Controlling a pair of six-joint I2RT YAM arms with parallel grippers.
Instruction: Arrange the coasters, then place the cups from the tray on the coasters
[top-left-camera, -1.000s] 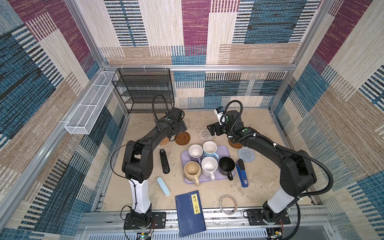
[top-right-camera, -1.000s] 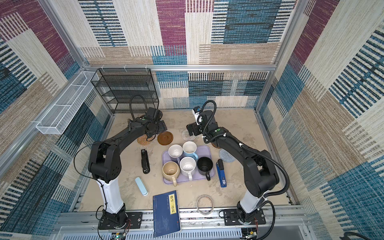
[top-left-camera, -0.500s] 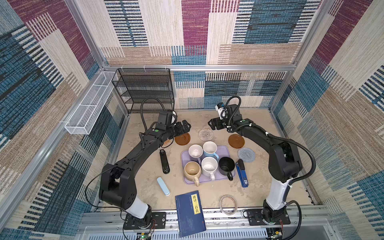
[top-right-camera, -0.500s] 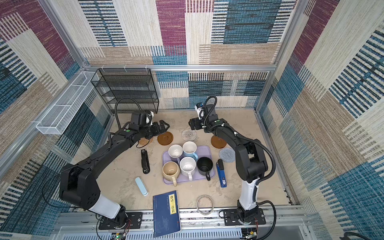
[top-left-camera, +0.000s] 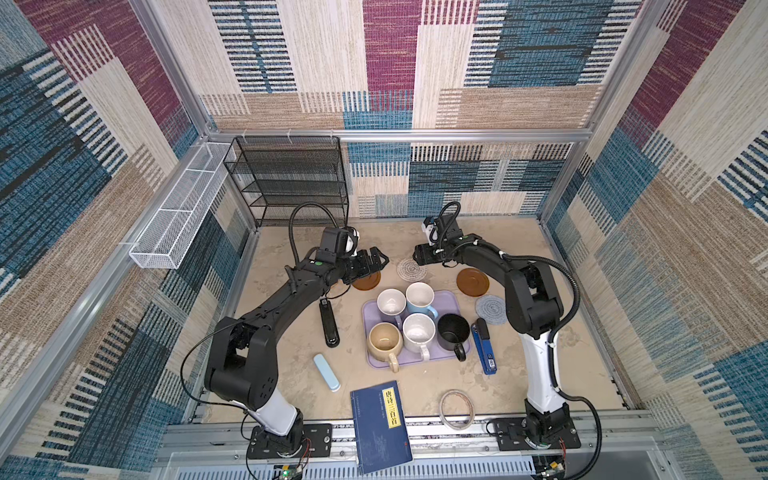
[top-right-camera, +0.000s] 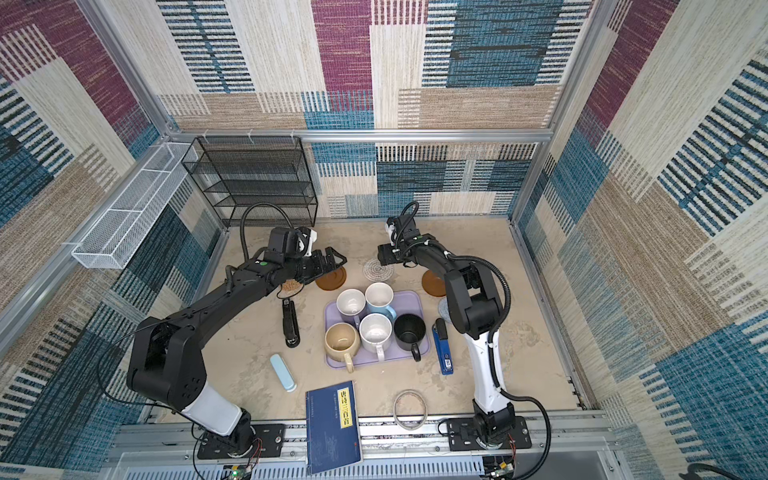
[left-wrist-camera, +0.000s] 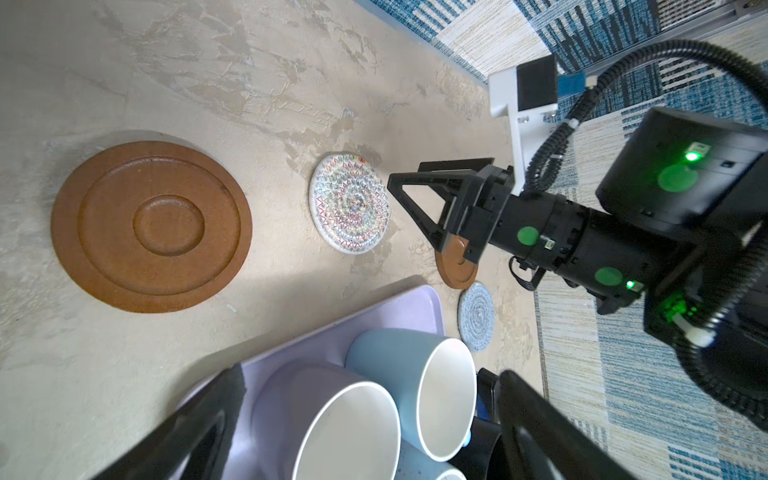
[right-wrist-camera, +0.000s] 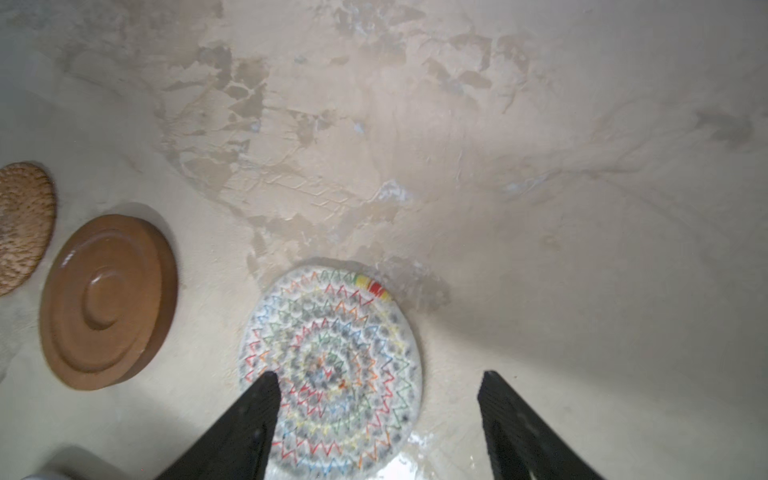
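- Pincers both stand open and empty, we note: the left pincer (top-left-camera: 379, 262) is spread wide, high over the worktop (top-left-camera: 424, 384).
- Just beside its tips lies one dark brown wood coaster (top-left-camera: 368, 281); the tan rattan coaster (top-right-camera: 291, 286) sits behind it, beneath its wrist.
- We see the right pincer (right-wrist-camera: 380, 376) moderately parted, one finger (right-wrist-camera: 241, 428) over the whitish lacy coaster (right-wrist-camera: 332, 365), the other past its edge.
- Behind that pincer, beside its arm, lie the second dark brown wood coaster (top-left-camera: 472, 282) and the grey-blue woven coaster (top-left-camera: 491, 309).
- Near both pincers, on their base side, the tray (top-left-camera: 452, 299) carries the lilac cup (top-left-camera: 391, 302), light blue cup (top-left-camera: 420, 296), beige cup (top-left-camera: 385, 341), speckled white cup (top-left-camera: 419, 332) and black cup (top-left-camera: 453, 331).
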